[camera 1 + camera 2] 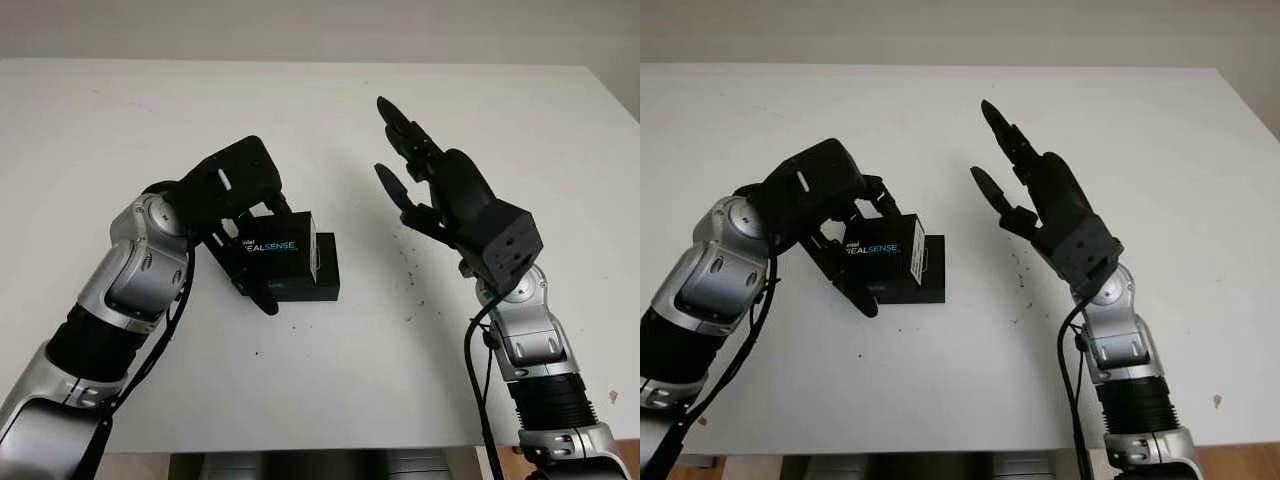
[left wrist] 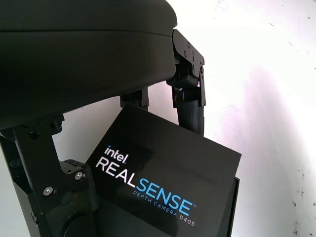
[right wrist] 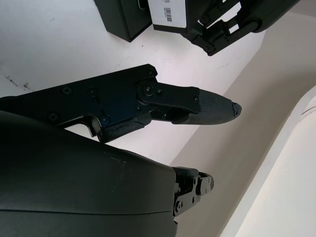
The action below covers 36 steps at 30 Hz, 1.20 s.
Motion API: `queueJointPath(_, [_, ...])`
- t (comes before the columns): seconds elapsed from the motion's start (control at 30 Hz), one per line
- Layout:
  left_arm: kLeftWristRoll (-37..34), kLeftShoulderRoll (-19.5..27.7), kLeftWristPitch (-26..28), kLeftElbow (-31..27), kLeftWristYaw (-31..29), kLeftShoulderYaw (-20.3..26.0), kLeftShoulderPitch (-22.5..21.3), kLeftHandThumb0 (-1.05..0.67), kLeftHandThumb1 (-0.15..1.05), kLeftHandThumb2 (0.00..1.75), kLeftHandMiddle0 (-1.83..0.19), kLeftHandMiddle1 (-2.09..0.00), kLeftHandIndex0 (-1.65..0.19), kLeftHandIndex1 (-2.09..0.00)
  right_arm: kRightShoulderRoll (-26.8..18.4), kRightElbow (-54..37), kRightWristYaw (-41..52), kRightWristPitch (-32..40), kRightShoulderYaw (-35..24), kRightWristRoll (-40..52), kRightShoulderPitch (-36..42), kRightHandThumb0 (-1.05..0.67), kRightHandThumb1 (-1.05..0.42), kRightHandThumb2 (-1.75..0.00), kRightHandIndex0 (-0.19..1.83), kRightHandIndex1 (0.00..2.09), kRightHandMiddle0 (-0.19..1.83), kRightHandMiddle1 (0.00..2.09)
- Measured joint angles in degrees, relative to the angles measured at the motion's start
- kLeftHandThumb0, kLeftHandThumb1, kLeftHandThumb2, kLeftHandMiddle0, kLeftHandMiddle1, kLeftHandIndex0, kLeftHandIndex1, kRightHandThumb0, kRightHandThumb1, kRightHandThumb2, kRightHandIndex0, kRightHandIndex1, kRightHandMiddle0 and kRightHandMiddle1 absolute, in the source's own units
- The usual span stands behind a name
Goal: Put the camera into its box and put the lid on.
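The left robot hand (image 1: 240, 215) grips the lid (image 1: 278, 250), a black cover printed "intel REALSENSE", with fingers (image 2: 190, 106) on its far side and a thumb on its near side. The lid is tilted and sits over the box (image 1: 318, 275), a black base on the white surface (image 1: 320, 110); the box's right end sticks out past the lid. A white barcode label (image 1: 916, 262) shows on the lid's right end. In the left wrist view the lid's printed top (image 2: 158, 190) reads "DEPTH CAMERA D405", and an edge of the box (image 2: 235, 207) shows beside it. The lid is not fully seated, and the camera itself is hidden.

The right robot hand (image 1: 425, 175) is released, holding nothing, raised above the surface to the right of the box and well apart from it. In the right wrist view its finger (image 3: 197, 106) points to the right. Small dark specks (image 1: 410, 270) lie on the surface between the box and the right arm.
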Motion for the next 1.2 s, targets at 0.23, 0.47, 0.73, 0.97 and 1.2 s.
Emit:
queueJointPath(0.23, [-1.03,-2.14,2.94,1.36,0.41,0.04,-1.25,-0.32,1.02,0.05,-0.66,-1.85,-0.49,-1.66,0.89,0.06,-1.05,-0.74,0.09,-0.09,0.00,-0.74,-1.05,-0.52,0.14,0.07,0.14,0.06])
queueJointPath(0.47, [-2.84,-3.27,7.45,1.92,0.62,0.05,-2.75,-0.30,1.02,0.05,-0.63,-1.84,-0.47,-1.69,1.08,0.23,-1.26,-1.11,0.13,-0.35,0.01,-0.74,-1.05,-0.52,0.15,0.07,0.14,0.07])
queueJointPath(0.73, [-3.74,-3.57,12.34,1.96,1.02,-2.17,-4.92,-0.32,1.01,0.05,-0.74,-1.89,-0.53,-1.71,1.34,0.24,-1.34,-1.11,0.13,-0.15,0.04,-0.74,-1.05,-0.51,0.15,0.06,0.14,0.07])
queueJointPath(0.97, [-4.19,-2.58,10.65,1.96,0.76,-3.54,-5.54,-0.31,1.02,0.06,-0.67,-1.92,-0.48,-1.72,1.38,0.24,-1.77,-1.11,0.23,-0.31,0.41,-0.74,-1.05,-0.52,0.14,0.06,0.14,0.07])
queueJointPath(1.2, [-4.54,-1.57,7.29,1.96,0.19,-4.35,-5.50,-0.31,1.02,0.05,-0.61,-1.88,-0.42,-1.70,1.86,0.24,-2.03,-1.35,0.34,-0.42,0.62,-0.73,-1.05,-0.52,0.15,0.06,0.15,0.07])
